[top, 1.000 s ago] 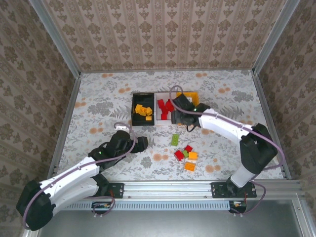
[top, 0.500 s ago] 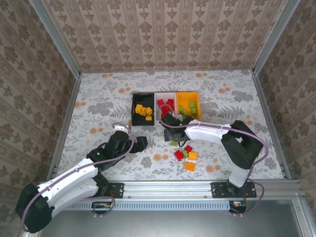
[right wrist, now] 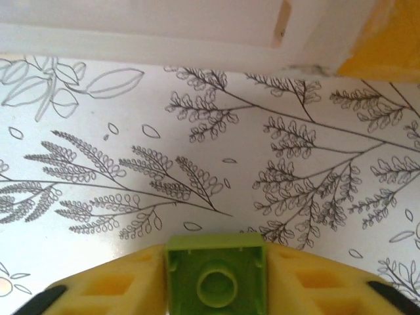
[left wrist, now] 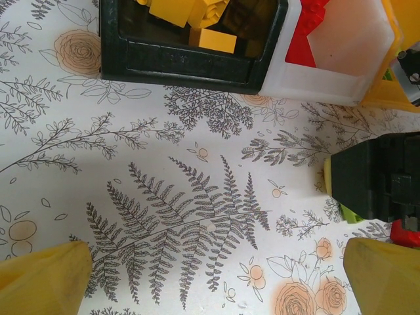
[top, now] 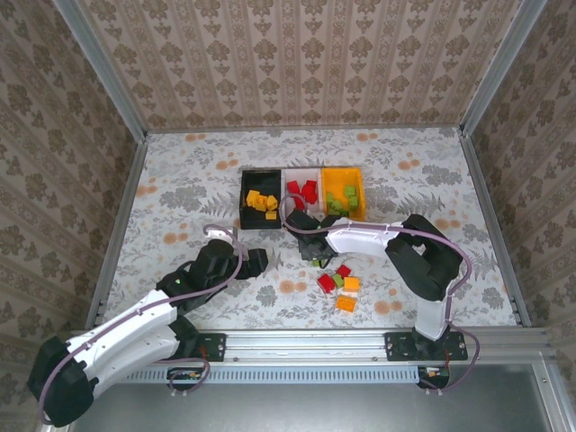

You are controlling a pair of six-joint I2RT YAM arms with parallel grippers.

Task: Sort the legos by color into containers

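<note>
My right gripper [right wrist: 216,289] is shut on a light green lego [right wrist: 216,272], which sits squarely between its yellow fingers [right wrist: 111,289] just above the table. From above, that gripper [top: 314,249] is low in front of the white bin. Three containers stand in a row: the black bin [top: 261,173] with orange legos, the white bin [top: 302,173] with red ones, and the orange bin [top: 343,171] with green ones. My left gripper [top: 261,261] hangs open over bare table, its jaws [left wrist: 213,282] wide with nothing between them.
Loose legos lie near the front right: two red [top: 326,283], one green [top: 337,280], two orange [top: 346,303]. The white bin's wall [right wrist: 131,33] and the orange bin's corner [right wrist: 387,46] are close ahead of the right gripper. Metal rails border the table.
The right arm swung from over the bins down to the green lego in front of them, and its jaws closed on it. The left arm stayed almost still.
</note>
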